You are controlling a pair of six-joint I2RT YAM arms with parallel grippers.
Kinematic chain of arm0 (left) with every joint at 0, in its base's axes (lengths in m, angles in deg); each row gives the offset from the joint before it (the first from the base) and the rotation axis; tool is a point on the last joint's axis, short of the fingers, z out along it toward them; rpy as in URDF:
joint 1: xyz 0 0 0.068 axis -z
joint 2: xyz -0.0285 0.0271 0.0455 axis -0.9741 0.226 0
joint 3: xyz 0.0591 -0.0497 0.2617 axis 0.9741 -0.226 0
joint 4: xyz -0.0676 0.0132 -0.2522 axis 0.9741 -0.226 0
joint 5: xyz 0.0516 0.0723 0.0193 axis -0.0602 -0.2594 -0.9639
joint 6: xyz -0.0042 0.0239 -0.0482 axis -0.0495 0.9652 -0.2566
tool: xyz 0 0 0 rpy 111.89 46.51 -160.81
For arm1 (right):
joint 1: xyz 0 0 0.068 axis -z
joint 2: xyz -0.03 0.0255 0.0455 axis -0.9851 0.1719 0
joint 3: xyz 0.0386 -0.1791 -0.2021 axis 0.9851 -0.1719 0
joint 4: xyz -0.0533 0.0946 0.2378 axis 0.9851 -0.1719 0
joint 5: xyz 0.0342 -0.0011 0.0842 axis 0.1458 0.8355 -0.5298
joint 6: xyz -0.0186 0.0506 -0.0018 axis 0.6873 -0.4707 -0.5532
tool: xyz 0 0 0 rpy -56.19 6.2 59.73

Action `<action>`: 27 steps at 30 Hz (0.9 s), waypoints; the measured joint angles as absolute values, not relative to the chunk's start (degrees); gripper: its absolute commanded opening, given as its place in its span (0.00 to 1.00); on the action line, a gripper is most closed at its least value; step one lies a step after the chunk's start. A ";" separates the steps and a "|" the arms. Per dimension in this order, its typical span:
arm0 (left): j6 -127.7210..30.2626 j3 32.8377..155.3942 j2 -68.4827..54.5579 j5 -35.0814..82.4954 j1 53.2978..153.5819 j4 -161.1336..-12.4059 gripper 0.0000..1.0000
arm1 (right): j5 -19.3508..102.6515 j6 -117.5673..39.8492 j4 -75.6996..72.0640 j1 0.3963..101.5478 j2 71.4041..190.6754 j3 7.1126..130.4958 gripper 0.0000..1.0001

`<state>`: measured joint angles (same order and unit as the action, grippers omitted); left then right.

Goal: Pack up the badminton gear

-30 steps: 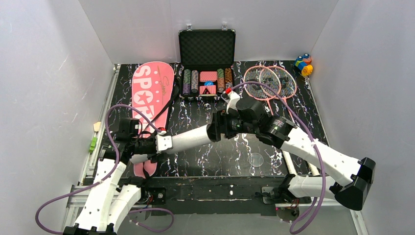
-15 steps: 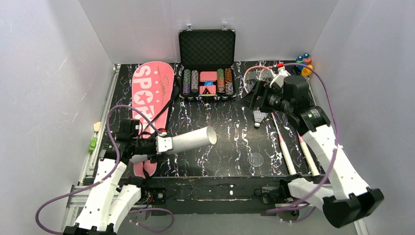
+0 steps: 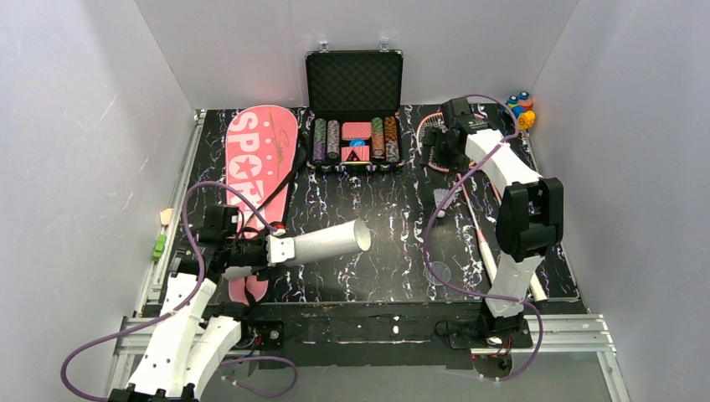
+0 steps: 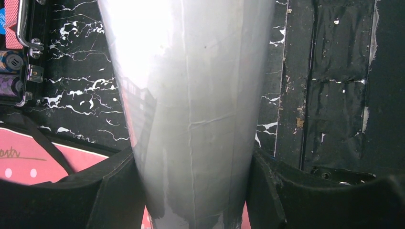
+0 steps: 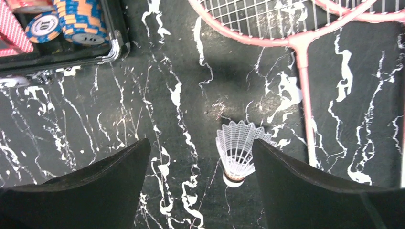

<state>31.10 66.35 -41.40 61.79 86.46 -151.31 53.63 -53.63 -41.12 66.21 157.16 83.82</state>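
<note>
Lying along the tabletop's left edge, the pink cover sits beside the left gripper, which pinches the long white tube, its open mouth pointing right over bare surface. Farther right, a shuttlecock lies on open tabletop. The right gripper, spread and empty, hovers by the rackets near the far edge.
</note>
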 measured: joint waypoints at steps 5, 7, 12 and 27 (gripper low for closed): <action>31.54 65.69 -41.94 61.79 86.46 -151.53 0.45 | 55.75 -52.10 -41.71 67.04 158.82 85.26 0.85; 31.69 65.58 -41.94 61.79 86.46 -151.61 0.45 | 56.01 -51.49 -41.65 67.67 159.56 85.24 0.84; 31.73 65.58 -42.03 61.79 86.46 -151.70 0.45 | 55.49 -51.22 -41.36 69.38 161.59 85.15 0.82; 32.08 65.58 -43.39 61.79 86.46 -152.34 0.45 | 50.55 -53.02 -36.62 70.10 162.45 75.60 0.70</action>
<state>32.08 65.58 -43.39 61.79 86.46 -152.34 50.55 -53.02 -36.62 70.10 162.45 75.60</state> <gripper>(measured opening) 0.598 0.733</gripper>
